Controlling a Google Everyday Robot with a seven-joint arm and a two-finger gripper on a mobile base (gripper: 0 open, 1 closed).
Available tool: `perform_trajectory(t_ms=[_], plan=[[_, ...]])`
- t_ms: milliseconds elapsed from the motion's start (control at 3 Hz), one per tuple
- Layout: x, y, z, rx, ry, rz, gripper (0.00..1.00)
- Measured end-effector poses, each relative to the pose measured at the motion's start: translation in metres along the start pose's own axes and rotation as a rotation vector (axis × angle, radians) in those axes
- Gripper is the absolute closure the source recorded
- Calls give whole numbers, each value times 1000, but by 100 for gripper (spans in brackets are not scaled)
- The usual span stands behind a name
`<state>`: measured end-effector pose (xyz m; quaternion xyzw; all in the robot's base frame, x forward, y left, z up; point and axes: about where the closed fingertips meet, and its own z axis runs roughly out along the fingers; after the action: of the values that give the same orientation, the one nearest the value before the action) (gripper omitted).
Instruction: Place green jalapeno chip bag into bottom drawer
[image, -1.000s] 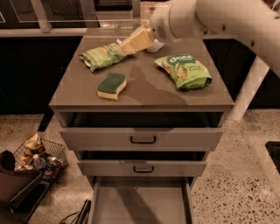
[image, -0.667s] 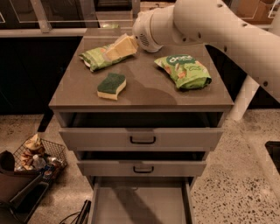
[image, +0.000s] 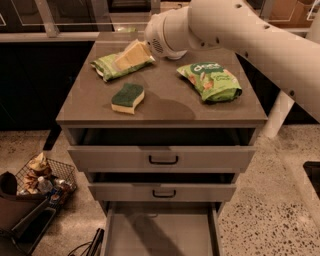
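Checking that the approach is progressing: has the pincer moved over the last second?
Yes. The pincer has shifted left, away from the brighter green bag, and now sits over the green jalapeno chip bag.

The gripper (image: 132, 54) sits over the green jalapeno chip bag (image: 107, 67), hiding its right end. The bottom drawer (image: 160, 235) is cut off by the lower edge (front unseen), and the 2 upper drawers (image: 162, 159) are too dark inside to read.

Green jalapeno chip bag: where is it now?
Camera view: green jalapeno chip bag lies back-left on the cabinet top, behind the sponge, with the gripper over its right end.
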<state>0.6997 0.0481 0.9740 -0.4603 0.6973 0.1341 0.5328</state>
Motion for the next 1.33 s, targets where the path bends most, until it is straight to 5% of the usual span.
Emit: perform_trajectory(t_ms=[1333], plan=[[71, -21, 190, -219, 90, 90, 0]])
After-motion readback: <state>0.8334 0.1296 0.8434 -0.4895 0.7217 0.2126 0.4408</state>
